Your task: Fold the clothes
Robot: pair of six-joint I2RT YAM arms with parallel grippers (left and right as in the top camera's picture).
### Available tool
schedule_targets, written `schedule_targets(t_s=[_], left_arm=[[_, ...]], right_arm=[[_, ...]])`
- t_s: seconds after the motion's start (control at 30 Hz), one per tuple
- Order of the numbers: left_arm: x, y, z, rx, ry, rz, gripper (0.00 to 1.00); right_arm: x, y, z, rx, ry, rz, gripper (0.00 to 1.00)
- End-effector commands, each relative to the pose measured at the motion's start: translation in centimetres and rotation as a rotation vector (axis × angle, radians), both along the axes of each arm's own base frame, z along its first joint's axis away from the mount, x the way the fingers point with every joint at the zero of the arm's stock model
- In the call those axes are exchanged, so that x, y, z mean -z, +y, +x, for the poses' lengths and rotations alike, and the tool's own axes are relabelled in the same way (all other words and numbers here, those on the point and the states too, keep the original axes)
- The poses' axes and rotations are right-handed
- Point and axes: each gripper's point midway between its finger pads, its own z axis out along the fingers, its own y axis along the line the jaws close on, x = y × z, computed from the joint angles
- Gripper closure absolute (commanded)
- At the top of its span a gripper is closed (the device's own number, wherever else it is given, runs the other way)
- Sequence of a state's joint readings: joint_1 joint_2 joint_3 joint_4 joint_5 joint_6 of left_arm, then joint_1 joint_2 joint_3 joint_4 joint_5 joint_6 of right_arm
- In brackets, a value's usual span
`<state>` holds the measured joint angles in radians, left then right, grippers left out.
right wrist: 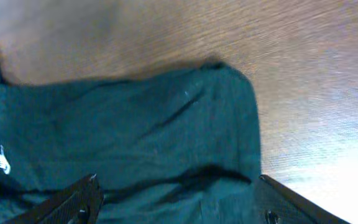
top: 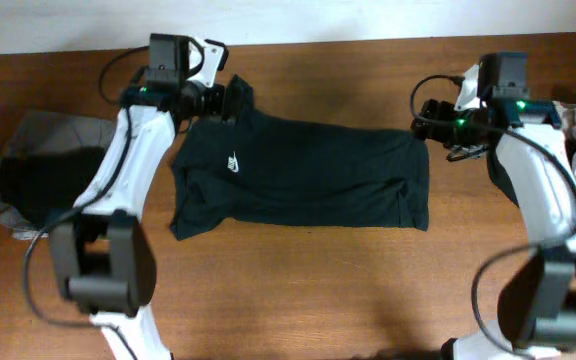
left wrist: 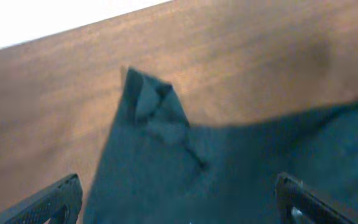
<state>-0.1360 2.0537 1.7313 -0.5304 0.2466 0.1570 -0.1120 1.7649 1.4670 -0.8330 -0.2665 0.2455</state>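
Overhead: the black T-shirt [top: 303, 175] is lying flat on the table [top: 318, 290]; the left arm is covering the grey pile's [top: 28, 180] edge. Left wrist, blurred: the left gripper [left wrist: 179, 186] is gaping empty over a bunched corner. Right wrist: the right gripper [right wrist: 178, 180] is gaping empty over the shirt, its fingers cropped.

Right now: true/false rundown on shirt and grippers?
1. The black T-shirt lies on the table between both arms. True.
2. The left gripper is shut on a sleeve. False: it is open, holding nothing.
3. The white logo is at the left arm's end. True.
4. The right gripper lifts the hem. False: it is open and the shirt lies on the wood.
5. No other garment is in view. False: a grey garment lies beside the left arm.
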Motion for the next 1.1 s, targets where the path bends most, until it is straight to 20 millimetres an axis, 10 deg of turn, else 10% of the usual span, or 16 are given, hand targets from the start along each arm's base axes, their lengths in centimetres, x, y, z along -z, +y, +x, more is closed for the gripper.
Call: schedule_targets(t_s=[0.0,0.3,0.7,1.07], left_arm=[[2.0,-0.7,2.7,0.036,-0.031,-0.006,0.02],[8.7,-1.2,6.9,0.06,-0.121,0.016,0.18],[15.1,-1.0,7.0,0.026,-0.046,0.003,0.26],[15.4,-1.2,6.1,0.037,0.023,0.0,0.85]], right_arm=[[1.3,1.0,0.6,-0.073,0.007,0.03,0.17],[3.0,0.8,0.6,-0.086,0.042,0.02,0.17],[3.4,0.7,-0.3,-0.082,0.084,0.016,0.25],[3.4,0.4,-0.2,-0.074,0.086,0.004,0.27]])
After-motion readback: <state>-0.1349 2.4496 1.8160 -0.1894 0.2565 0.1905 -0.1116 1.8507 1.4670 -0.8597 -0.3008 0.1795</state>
